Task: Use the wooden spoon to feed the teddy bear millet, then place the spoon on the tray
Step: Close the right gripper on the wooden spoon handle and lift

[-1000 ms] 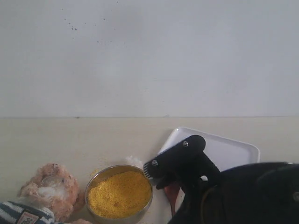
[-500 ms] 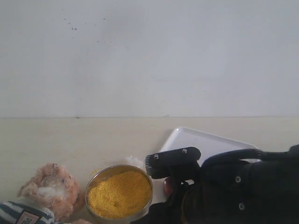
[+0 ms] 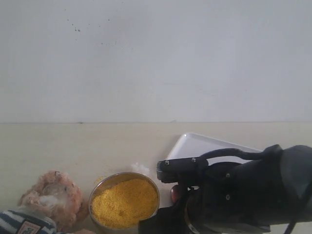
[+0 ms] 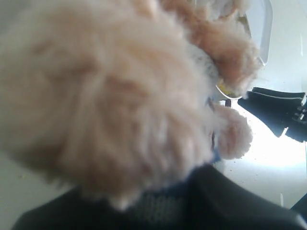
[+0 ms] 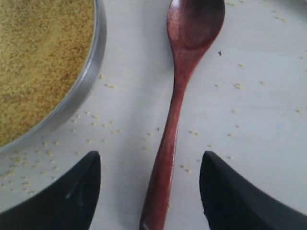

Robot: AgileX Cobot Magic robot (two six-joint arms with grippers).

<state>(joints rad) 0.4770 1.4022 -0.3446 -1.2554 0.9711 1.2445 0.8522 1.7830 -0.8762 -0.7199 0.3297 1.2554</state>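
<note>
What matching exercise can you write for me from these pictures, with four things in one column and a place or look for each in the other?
1 wooden spoon
2 millet
3 teddy bear
4 tray

A in the metal bowl
B wears a striped shirt
C white, with a low rim
D lying flat inside the open right gripper

Pairs: 1-D, 2-A, 3-B, 4-C

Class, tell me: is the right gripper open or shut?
Open: the right gripper straddles the wooden spoon, both fingers clear of its handle.
</note>
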